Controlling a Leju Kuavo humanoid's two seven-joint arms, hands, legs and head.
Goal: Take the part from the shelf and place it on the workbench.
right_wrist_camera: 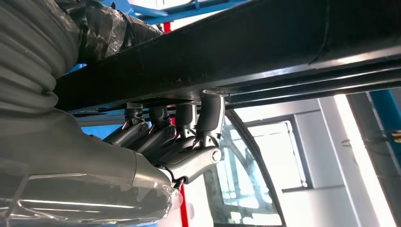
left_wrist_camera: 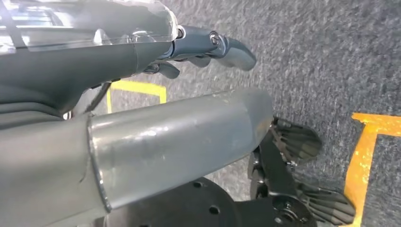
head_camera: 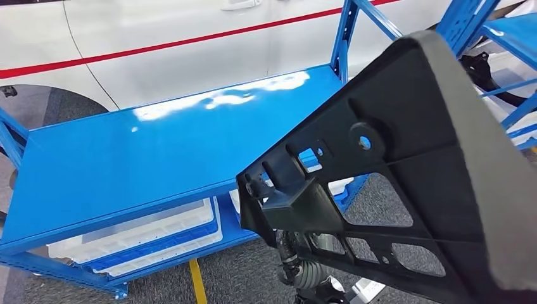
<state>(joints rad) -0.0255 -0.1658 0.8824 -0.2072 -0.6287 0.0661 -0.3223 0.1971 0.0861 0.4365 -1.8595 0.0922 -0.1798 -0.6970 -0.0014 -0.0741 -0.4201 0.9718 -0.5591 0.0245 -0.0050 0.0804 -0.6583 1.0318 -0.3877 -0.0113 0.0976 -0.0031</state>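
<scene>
The part (head_camera: 405,171) is a large black plastic bracket with cut-outs and a grey foam edge. It hangs tilted, close to my head camera on the right. In the right wrist view my right hand (right_wrist_camera: 175,142) grips the part's black bar (right_wrist_camera: 246,52) from below, with the fingers hooked over its edge. A piece of my right arm (head_camera: 303,263) shows under the part. In front lies the bare top of a blue bench (head_camera: 158,152). My left hand (left_wrist_camera: 203,47) hangs over the grey carpet and holds nothing, its fingers loosely extended.
White trays (head_camera: 145,237) sit on the bench's lower level. A white car (head_camera: 190,38) with a red stripe stands right behind it. A second blue rack (head_camera: 506,38) is at the far right. Yellow tape lines (left_wrist_camera: 364,156) mark the carpet.
</scene>
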